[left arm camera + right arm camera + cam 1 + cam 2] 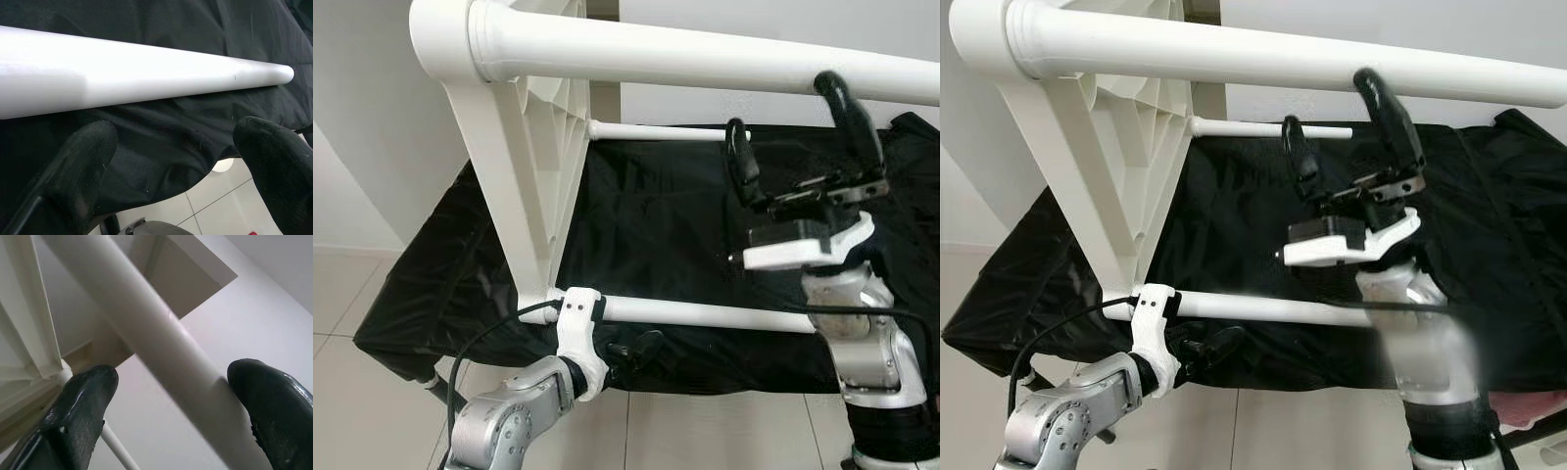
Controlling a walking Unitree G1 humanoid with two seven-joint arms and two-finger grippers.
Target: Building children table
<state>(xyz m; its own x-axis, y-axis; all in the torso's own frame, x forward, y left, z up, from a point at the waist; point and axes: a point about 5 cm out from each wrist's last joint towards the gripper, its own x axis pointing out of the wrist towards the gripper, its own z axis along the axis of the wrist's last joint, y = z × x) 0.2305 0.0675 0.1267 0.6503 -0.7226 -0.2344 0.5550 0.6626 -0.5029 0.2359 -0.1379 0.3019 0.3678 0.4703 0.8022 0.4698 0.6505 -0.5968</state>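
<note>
- My right gripper (793, 127) reaches up at two o'clock, fingers spread, one black fingertip (832, 90) touching the thick white plastic table leg (705, 54) that runs across the top; nothing is clamped.
- My left gripper (176, 147) sits at seven o'clock, fingers apart just below the lower thin white leg tube (705, 314), not gripping it.
- The white ribbed plastic tabletop (533, 166) stands on edge at ten o'clock, legs pointing sideways.
- Risk, as I judge it: with neither gripper closed, a nudge could tip the table or twist a leg loose from its socket.
- It rests on a black fabric-covered surface (656, 215), probably slippery; pale floor tiles (352, 294) and a white wall (372, 117) surround it.
</note>
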